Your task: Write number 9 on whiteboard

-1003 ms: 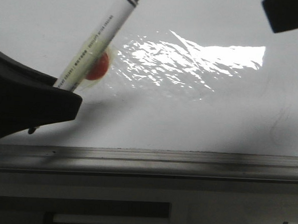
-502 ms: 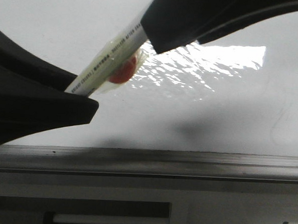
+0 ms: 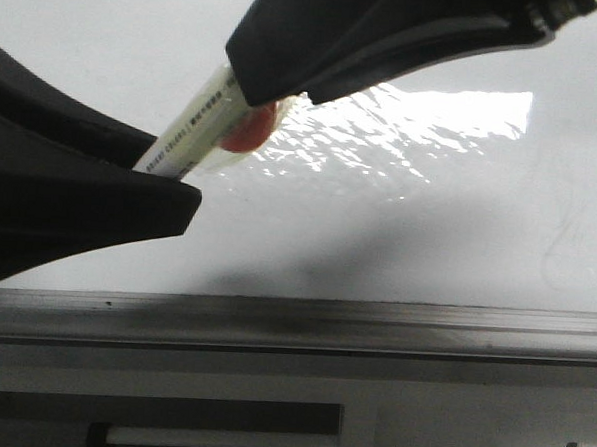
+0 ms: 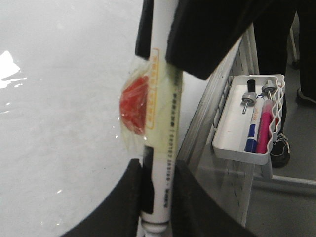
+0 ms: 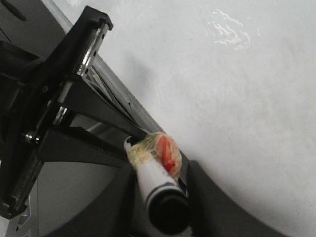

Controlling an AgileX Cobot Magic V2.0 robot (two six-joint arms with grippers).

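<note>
Both grippers pinched one white marker (image 3: 199,123) above the whiteboard (image 3: 428,230): left gripper (image 4: 157,170) clamped its lower barrel, right gripper (image 5: 163,190) clamped the capped end. A red taped blob (image 4: 134,103) sat on the barrel between them. No number 9 visible.

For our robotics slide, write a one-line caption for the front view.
Left gripper and right gripper both grip a white marker above the whiteboard.

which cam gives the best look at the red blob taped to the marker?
Left wrist view: the red blob shows whole under clear tape on the marker. Front view half-hides it behind the right gripper; right wrist view shows it small and blurred.
</note>
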